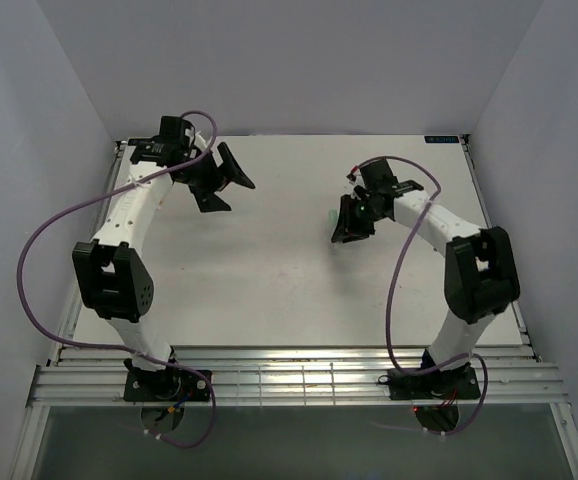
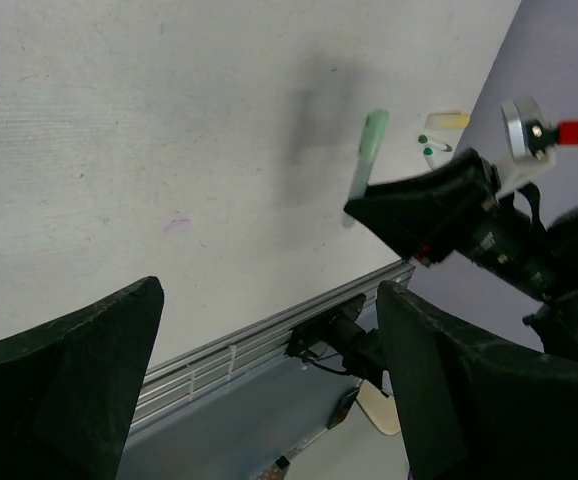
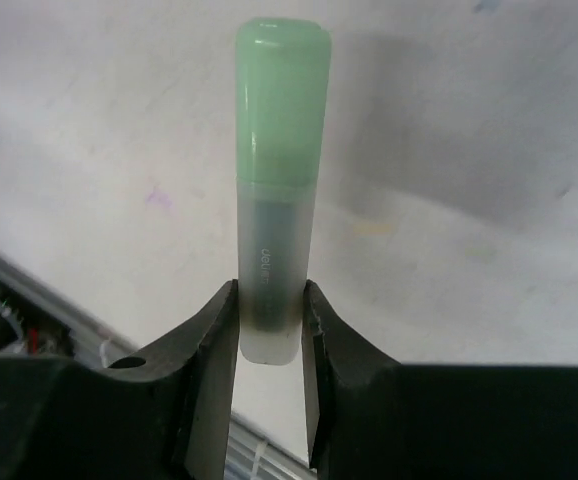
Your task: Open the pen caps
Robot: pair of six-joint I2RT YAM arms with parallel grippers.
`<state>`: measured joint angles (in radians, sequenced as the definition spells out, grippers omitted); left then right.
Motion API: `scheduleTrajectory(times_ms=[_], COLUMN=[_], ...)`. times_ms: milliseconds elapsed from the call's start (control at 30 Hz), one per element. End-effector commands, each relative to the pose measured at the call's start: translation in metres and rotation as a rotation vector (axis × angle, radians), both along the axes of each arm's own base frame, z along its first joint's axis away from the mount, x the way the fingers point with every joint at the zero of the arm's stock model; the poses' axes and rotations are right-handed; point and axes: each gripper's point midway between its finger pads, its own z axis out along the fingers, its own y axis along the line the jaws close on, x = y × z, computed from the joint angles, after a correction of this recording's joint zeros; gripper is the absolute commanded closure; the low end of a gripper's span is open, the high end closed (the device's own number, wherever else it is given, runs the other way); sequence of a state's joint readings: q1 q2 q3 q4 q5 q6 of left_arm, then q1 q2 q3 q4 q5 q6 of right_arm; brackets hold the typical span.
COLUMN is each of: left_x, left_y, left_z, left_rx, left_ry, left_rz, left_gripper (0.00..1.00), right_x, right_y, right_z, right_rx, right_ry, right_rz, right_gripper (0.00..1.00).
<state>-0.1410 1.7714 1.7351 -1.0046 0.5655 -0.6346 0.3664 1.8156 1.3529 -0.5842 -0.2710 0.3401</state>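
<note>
My right gripper (image 3: 269,305) is shut on the clear rear end of a pale-green marker barrel (image 3: 274,250) and holds it above the table. Its light green cap (image 3: 282,100) is on the far end, pointing away from the fingers. In the left wrist view the same marker (image 2: 367,165) sticks out of the right gripper (image 2: 409,215). My left gripper (image 2: 269,300) is open and empty, at the table's back left in the top view (image 1: 234,190), well apart from the marker. The right gripper (image 1: 344,228) is at centre right.
A yellow marker piece (image 2: 447,120) and two small teal caps (image 2: 425,145) lie on the white table (image 2: 119,120) beyond the right gripper. The ribbed metal rail (image 1: 299,380) runs along the near edge. Purple cables loop beside both arms.
</note>
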Motion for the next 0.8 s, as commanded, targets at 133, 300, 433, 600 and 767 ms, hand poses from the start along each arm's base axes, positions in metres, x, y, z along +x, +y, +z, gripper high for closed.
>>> scheduleTrajectory(times_ms=[133, 300, 433, 600, 767], left_x=[-0.019, -0.040, -0.086, -0.087, -0.083], left_y=[-0.033, -0.049, -0.051, -0.061, -0.087], left_z=[-0.006, 0.015, -0.054, -0.022, -0.020], left_rx=[0.310, 0.582, 0.449, 0.284, 0.180], left_ry=[-0.094, -0.121, 0.152, -0.043, -0.044], left_rz=[-0.012, -0.012, -0.037, -0.028, -0.073], left_gripper=[0.02, 0.02, 0.02, 0.02, 0.10], right_x=[-0.083, -0.092, -0.094, -0.106, -0.114], right_y=[0.020, 0.009, 0.012, 0.021, 0.044], right_z=[0.057, 0.063, 0.074, 0.075, 0.082], right_rx=[0.334, 0.291, 0.301, 0.308, 0.341], right_ry=[-0.086, -0.119, -0.143, -0.141, -0.143], right_rz=[0.185, 0.187, 0.200, 0.250, 0.319], right_gripper=[0.92, 0.92, 0.92, 0.92, 0.92])
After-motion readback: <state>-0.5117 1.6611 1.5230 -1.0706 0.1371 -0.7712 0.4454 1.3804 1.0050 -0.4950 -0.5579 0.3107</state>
